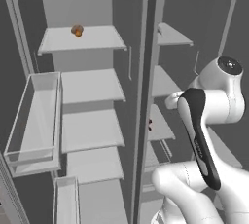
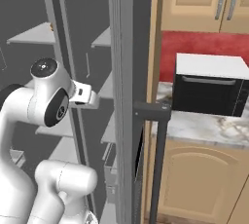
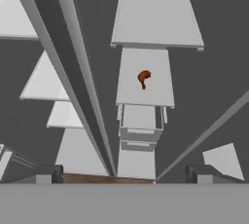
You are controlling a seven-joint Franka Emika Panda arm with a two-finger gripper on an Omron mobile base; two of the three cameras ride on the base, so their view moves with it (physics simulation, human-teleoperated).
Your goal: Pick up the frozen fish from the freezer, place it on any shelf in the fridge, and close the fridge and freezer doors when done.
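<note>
The fridge (image 1: 90, 86) and the freezer (image 1: 165, 82) both stand open, split by a grey divider (image 1: 145, 96). My gripper (image 3: 124, 177) is open and holds nothing; it looks down the freezer's short shelves (image 3: 155, 16) and clear drawers (image 3: 140, 118). A small reddish-brown curved piece (image 3: 143, 78) lies on a narrow freezer shelf below the gripper and apart from it; it also shows as a dark speck (image 1: 150, 123). The frozen fish is this curved piece. The freezer door (image 2: 124, 96) stands edge-on with its bar handle (image 2: 158, 159).
A round orange-brown lump (image 1: 77, 30) sits on the fridge's top shelf (image 1: 82, 40). Clear door bins (image 1: 31, 121) hang on the open fridge door at left. Right of the freezer door are a black microwave (image 2: 209, 91), a marble counter (image 2: 204, 128) and wooden cabinets (image 2: 194, 184).
</note>
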